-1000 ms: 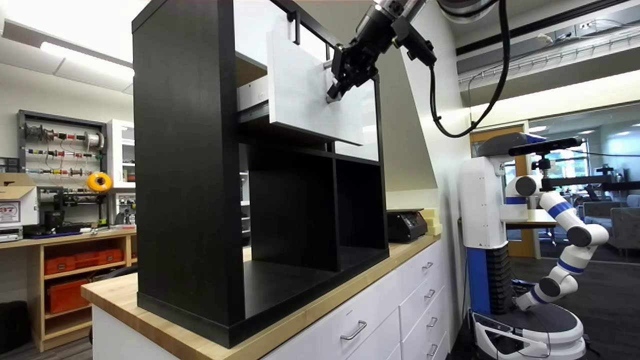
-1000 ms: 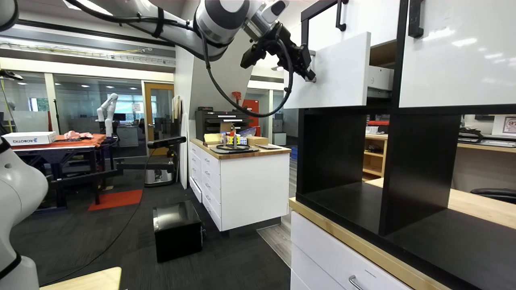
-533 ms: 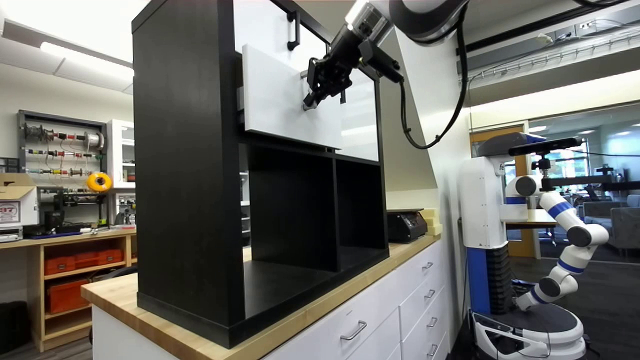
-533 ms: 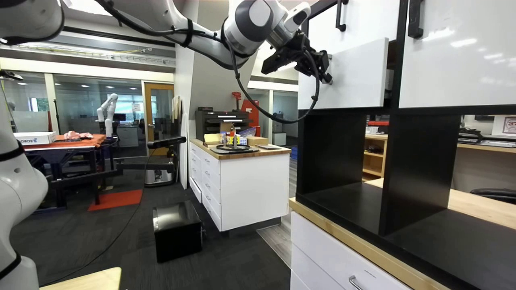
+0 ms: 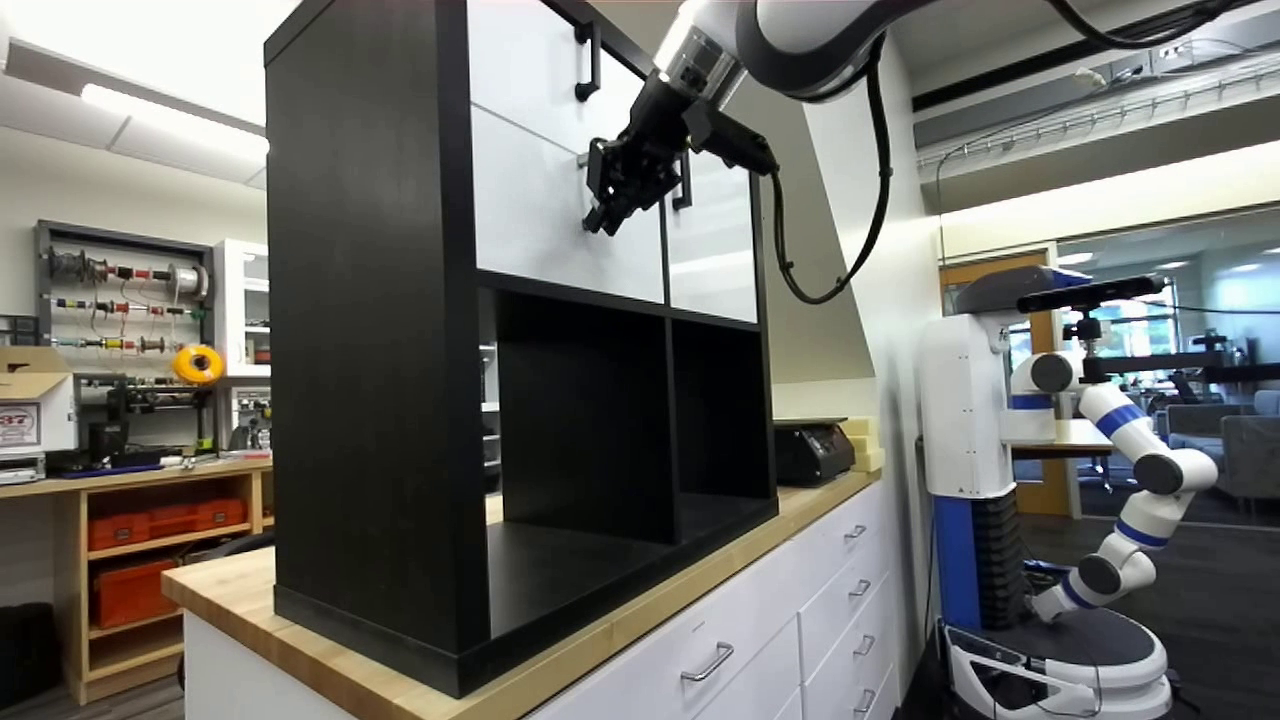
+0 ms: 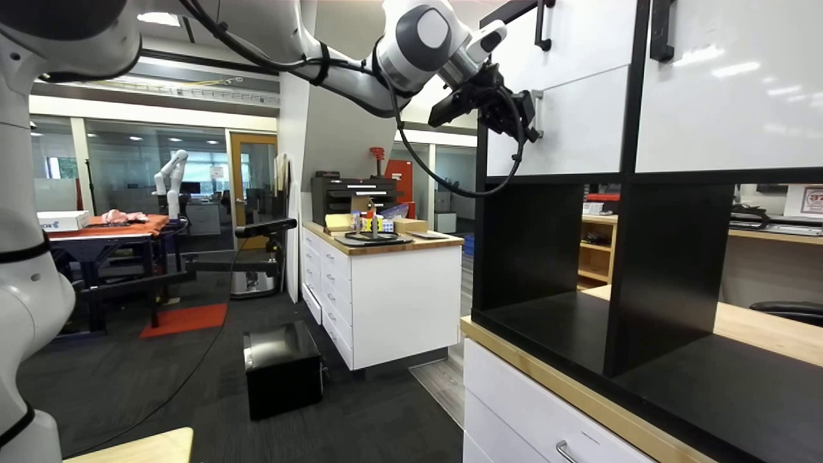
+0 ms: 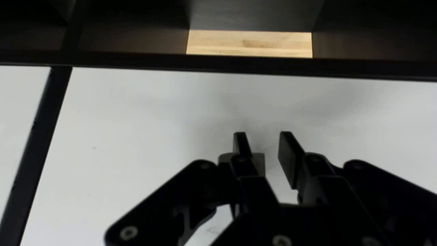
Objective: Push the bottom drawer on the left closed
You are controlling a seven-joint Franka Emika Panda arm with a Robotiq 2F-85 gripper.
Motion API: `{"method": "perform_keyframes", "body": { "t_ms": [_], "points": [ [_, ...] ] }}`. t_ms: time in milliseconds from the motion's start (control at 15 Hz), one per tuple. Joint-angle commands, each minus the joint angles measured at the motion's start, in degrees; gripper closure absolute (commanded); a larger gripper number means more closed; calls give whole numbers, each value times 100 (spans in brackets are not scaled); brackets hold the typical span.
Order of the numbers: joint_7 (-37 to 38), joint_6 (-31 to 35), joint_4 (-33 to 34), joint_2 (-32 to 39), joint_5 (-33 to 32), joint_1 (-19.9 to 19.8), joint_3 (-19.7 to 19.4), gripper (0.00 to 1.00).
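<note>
The white drawer front (image 5: 530,215) sits in the left column of the black cabinet, flush with its frame; it is flush in the other exterior view (image 6: 582,132) too. Its front fills much of the wrist view (image 7: 136,136). Its grey handle (image 6: 539,112) is mostly hidden by my gripper (image 6: 532,134); an end of the handle (image 7: 260,161) shows behind a finger in the wrist view. My gripper (image 5: 602,222) is at the handle, fingers pointing to the front. In the wrist view the fingers (image 7: 263,145) are partly apart with nothing between them. Whether the tips touch the front cannot be told.
The black cabinet (image 5: 360,330) stands on a wooden counter (image 5: 620,625). A white front with a black handle (image 5: 590,62) is above the drawer, and a white door (image 5: 715,245) is beside it. Open compartments lie below. A black device (image 5: 812,452) stands beside the cabinet.
The drawer has moved inward from well pulled out to flush with the cabinet. My gripper and arm have moved with it toward the cabinet.
</note>
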Motion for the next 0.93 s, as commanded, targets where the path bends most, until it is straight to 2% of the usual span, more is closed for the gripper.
{"method": "perform_keyframes", "body": {
  "t_ms": [0,400,867],
  "points": [
    [-77,-1061,-174,-487,152,534,-79,42],
    [22,-2641,39,-755,264,994,61,3],
    [-11,-3650,23,-822,594,1004,22,0]
  ]
}}
